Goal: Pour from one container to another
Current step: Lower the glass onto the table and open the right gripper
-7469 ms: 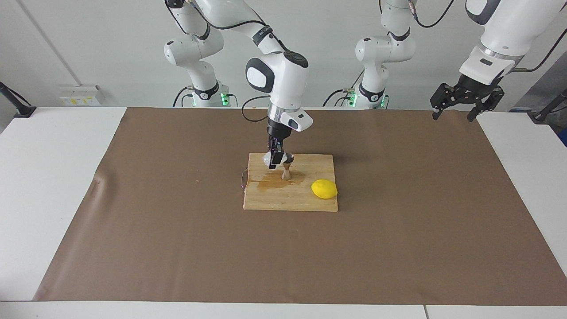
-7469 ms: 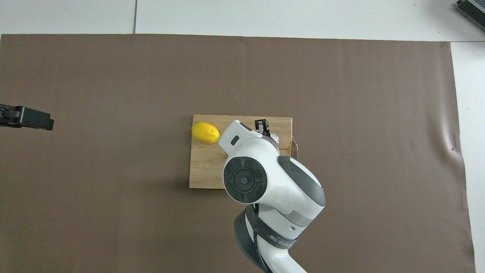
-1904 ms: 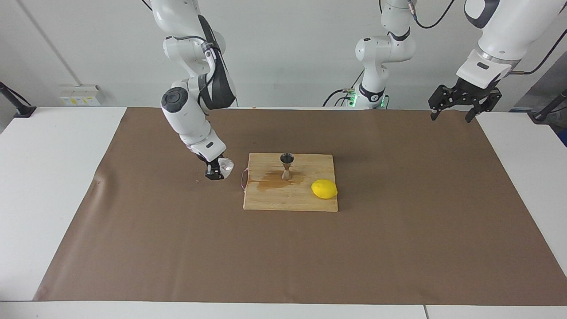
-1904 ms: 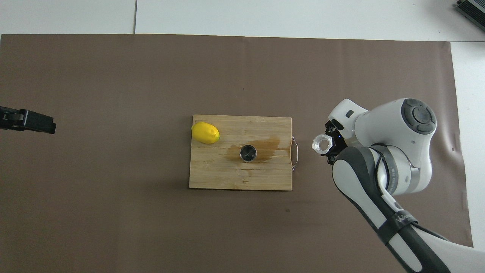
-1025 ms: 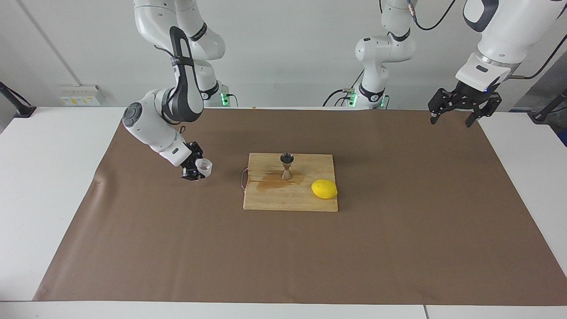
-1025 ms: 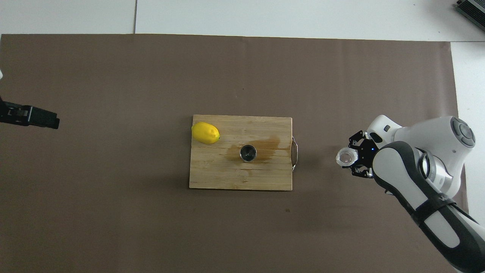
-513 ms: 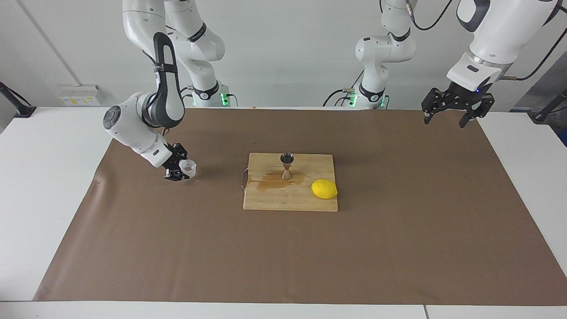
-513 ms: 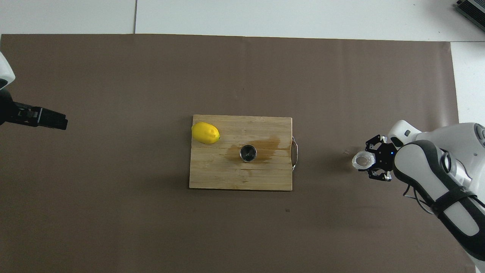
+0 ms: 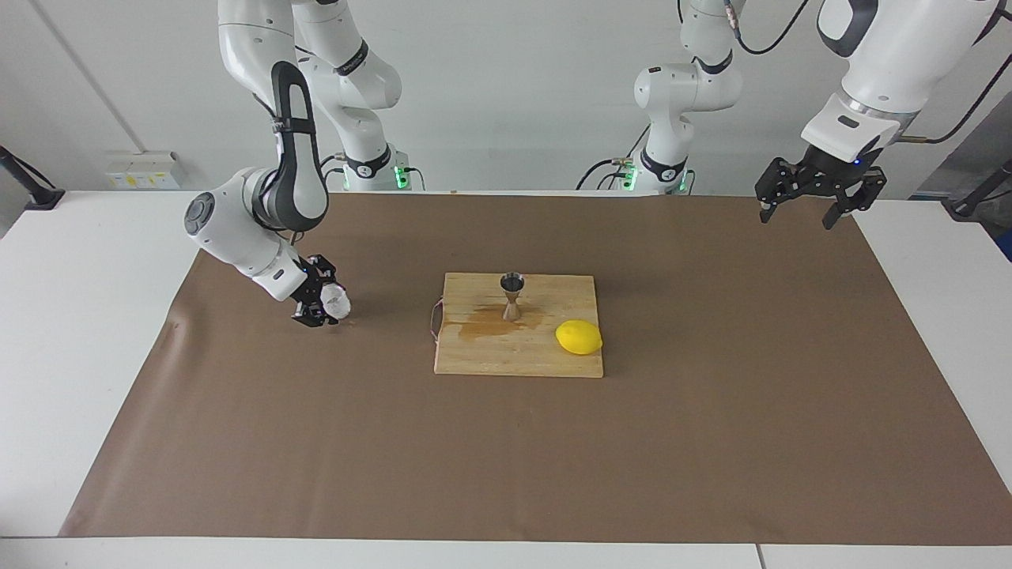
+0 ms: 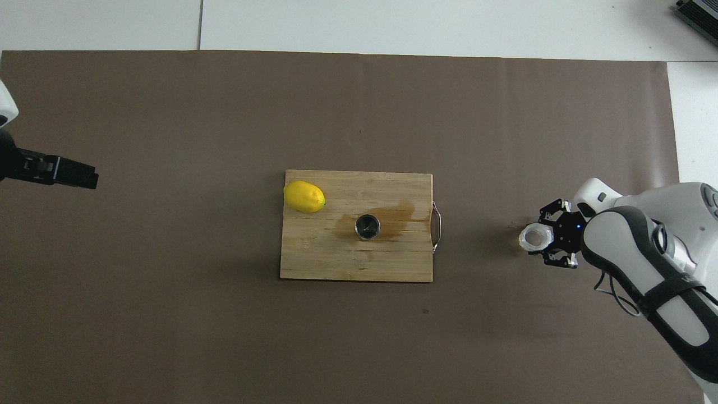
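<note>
The right gripper (image 9: 322,306) sits low over the brown mat (image 9: 711,411), toward the right arm's end of the table from the cutting board (image 9: 518,356) and well apart from it. The whitish cup (image 9: 337,303) sits right at its tip, between its two sides, down at the mat. Whether the gripper pinches the cup or has let go cannot be told from either view.

The step in hand looks like parking the cup after the pour. To do it well, the cup's base should rest flat on the mat before the grip is fully released. The gripper should then draw straight back along its own line, away from the board, so that neither side clips the light cup and tips it.

On the board, the steel jigger (image 9: 511,295) stands upright at the edge of a wet stain (image 9: 486,325), with a lemon (image 9: 579,337) at the board's corner toward the left arm's end.

The left gripper (image 9: 805,204) waits spread open and empty, high over the mat's left side, well apart from the board.
</note>
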